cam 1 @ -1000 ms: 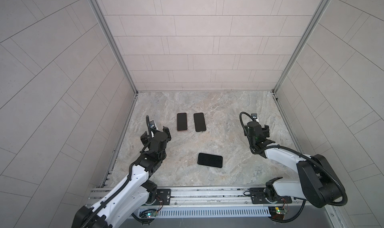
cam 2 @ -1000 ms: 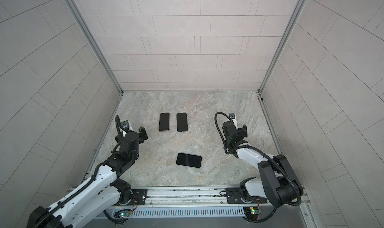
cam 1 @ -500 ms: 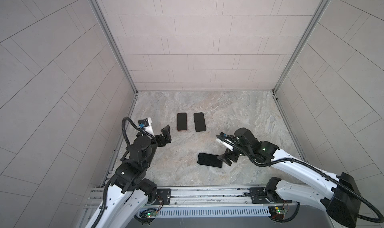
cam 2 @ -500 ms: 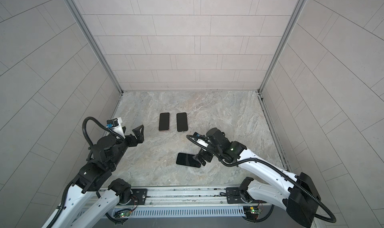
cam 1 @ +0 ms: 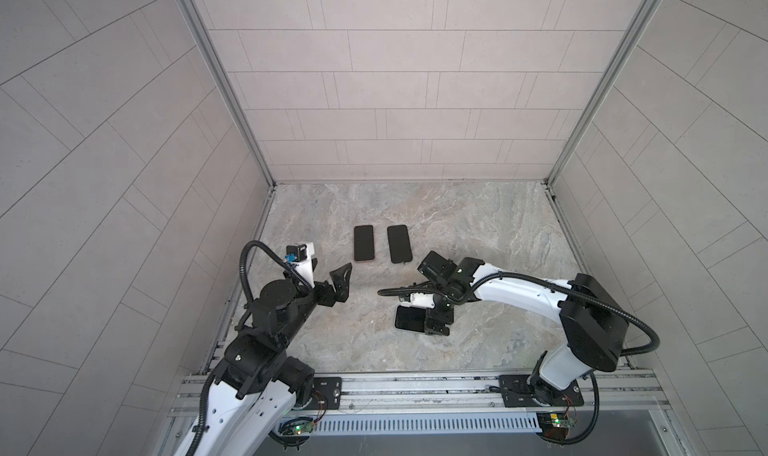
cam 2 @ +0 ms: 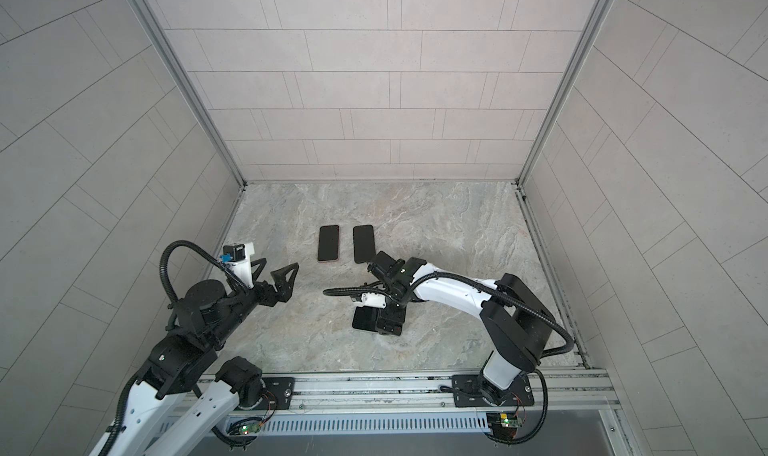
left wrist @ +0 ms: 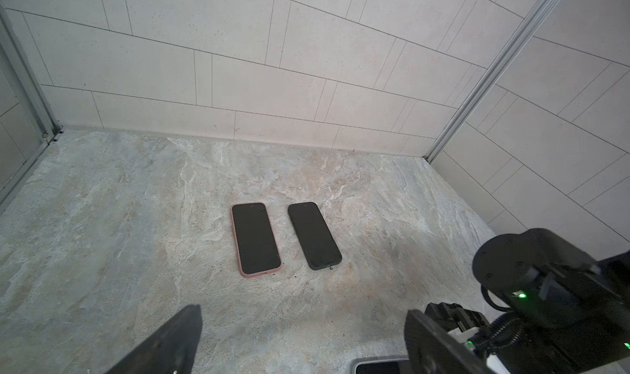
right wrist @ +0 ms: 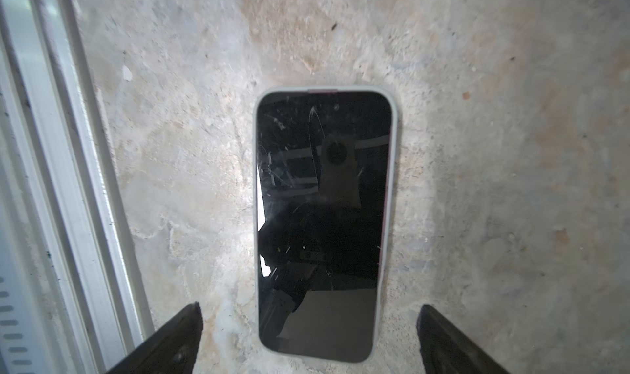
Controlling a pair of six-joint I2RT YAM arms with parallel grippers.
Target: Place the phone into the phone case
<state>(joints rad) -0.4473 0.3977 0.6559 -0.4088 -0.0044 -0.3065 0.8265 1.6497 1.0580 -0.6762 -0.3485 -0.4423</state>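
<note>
Between spread right fingers (right wrist: 163, 341), phone (right wrist: 324, 219) flat, untouched, long axis parallel front rail (cam 1: 415, 381); left fingers (cam 1: 340, 273) spread, empty

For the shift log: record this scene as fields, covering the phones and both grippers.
surface: marbled table
back row: pink-cased phone beside dark phone, apart, both flat
front: pale-rimmed phone, flat, screen up
right gripper: open, over the pale-rimmed phone's end, not gripping
left gripper: open, empty, above the table
</note>
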